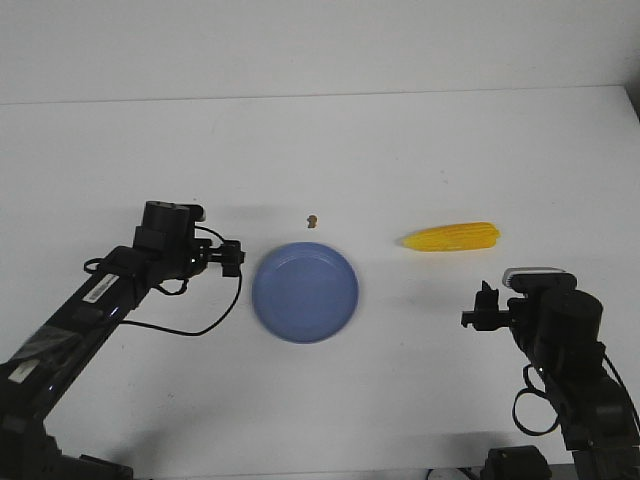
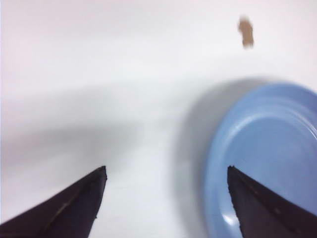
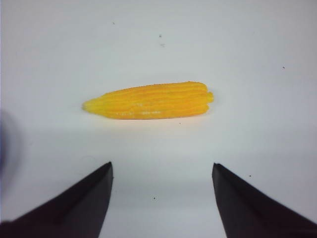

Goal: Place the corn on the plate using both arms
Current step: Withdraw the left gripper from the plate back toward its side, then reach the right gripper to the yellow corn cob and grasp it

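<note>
On the white bench (image 1: 320, 150), seen from the front, the blue plate (image 1: 305, 292) lies near the middle. The yellow corn (image 1: 452, 237) lies flat at about 2 o'clock from the plate, well apart from it, its pointed end toward the plate. A tiny brown speck (image 1: 312, 219) sits at 12 o'clock from the plate. The left tool (image 1: 232, 257) is just beside the plate at 9 o'clock. The right tool (image 1: 482, 310) is at 5 o'clock from the corn.

From the left wrist, the left tool (image 2: 166, 173) has its two black tips wide apart, one tip over the plate (image 2: 262, 148) rim.

From the right wrist, the right tool (image 3: 162, 171) is spread wide too, holding nothing. The corn (image 3: 148, 100) lies on the bench, not touching the tips.
</note>
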Robot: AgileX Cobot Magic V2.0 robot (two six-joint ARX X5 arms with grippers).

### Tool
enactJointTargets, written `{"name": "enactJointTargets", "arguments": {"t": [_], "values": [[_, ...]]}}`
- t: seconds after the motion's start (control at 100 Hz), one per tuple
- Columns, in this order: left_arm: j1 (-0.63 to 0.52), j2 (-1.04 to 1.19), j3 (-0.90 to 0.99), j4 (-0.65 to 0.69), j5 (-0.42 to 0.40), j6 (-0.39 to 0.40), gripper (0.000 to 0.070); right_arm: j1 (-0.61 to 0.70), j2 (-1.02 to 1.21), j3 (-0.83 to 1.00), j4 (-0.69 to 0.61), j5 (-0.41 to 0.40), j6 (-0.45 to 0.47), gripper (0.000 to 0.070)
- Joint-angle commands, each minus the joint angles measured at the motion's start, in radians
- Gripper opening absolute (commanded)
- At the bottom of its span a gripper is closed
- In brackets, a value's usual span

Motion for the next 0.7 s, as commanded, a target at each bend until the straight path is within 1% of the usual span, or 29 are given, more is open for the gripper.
{"name": "enactJointTargets", "arguments": {"t": [0.0,0.17,0.31,0.42,0.54,0.59,0.69], "values": [[0.015,-0.024,0.011,-0.019,-0.044,0.096,0.0503,0.0,0.002,0.018,0.01,0.0,0.007,0.0427],[0.079,-0.134,0.011,-0.052,-0.132,0.208,0.0503,0.0,0.002,0.018,0.01,0.0,0.007,0.0427],[0.126,-0.207,0.011,-0.073,-0.153,0.265,0.0503,0.0,0.002,0.018,0.01,0.0,0.007,0.0427],[0.163,-0.246,0.011,-0.081,-0.152,0.268,0.0503,0.0,0.002,0.018,0.01,0.0,0.009,0.0427],[0.179,-0.256,0.011,-0.081,-0.152,0.263,0.0503,0.0,0.003,0.018,0.017,0.0,0.038,0.0427],[0.179,-0.255,0.011,-0.081,-0.152,0.262,0.0503,0.0,0.003,0.018,0.02,0.0,0.064,0.0428],[0.179,-0.255,0.011,-0.08,-0.152,0.26,0.0503,0.0,0.015,0.018,0.049,0.001,0.146,0.0428]]}}
